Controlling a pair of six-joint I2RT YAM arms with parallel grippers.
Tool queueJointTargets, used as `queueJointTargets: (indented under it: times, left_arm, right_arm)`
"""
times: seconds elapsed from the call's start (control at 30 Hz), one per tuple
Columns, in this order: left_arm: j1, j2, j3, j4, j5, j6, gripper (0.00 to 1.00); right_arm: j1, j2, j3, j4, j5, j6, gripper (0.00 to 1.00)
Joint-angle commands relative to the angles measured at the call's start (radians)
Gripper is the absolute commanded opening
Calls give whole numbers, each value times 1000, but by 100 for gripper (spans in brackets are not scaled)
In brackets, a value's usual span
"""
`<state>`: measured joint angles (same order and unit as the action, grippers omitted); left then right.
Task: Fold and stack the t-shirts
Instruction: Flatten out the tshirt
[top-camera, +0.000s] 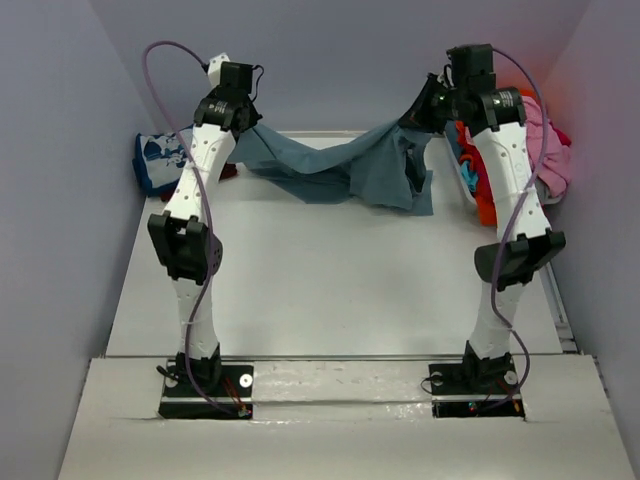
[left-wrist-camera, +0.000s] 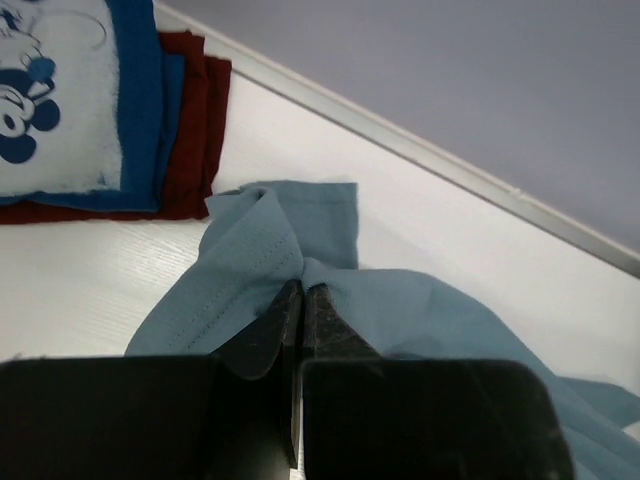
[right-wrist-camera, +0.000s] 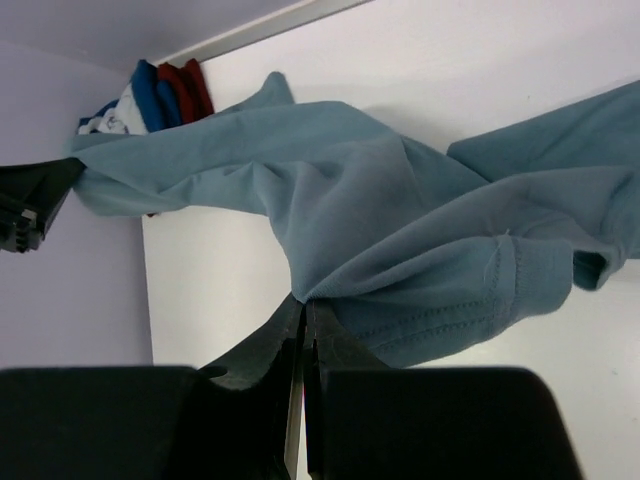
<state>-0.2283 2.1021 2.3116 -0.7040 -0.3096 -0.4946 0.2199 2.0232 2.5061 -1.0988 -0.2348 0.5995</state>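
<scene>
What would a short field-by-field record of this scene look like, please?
left gripper: shut on slate-blue t-shirt
right gripper: shut on the same shirt
shirt state: unfolded, strung between both grippers, sagging mid-span
folded stack: printed blue t-shirt on dark red t-shirt, far left
waiting pile: pink and orange-red cloth, far right

Slate-blue t-shirt (right-wrist-camera: 380, 230) matt soft cloth; table (top-camera: 330, 290) smooth white.
</scene>
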Motion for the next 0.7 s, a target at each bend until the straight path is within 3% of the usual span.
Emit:
queueJointTargets:
  times: [0.0, 0.3, 0.47, 0.6, 0.67]
  left_arm:
    - [-29, -223, -41, 32, -94, 27, 6]
    - [-95, -462, -224, 107, -230, 48, 6]
    - [-143, -620, -423, 211, -313, 74, 6]
    - [-143, -574, -376, 215, -333, 83, 6]
    - [-112, -464, -308, 163, -295, 74, 6]
  right_arm:
    - [-1, -236, -38, 23, 29, -37, 7]
    - [58, -443, -78, 39, 186, -47, 7]
    - [58, -555, -194, 83, 230, -59, 7]
    - [58, -486, -158, 76, 285, -96, 7]
    - [58, -411, -116, 47, 266, -115, 7]
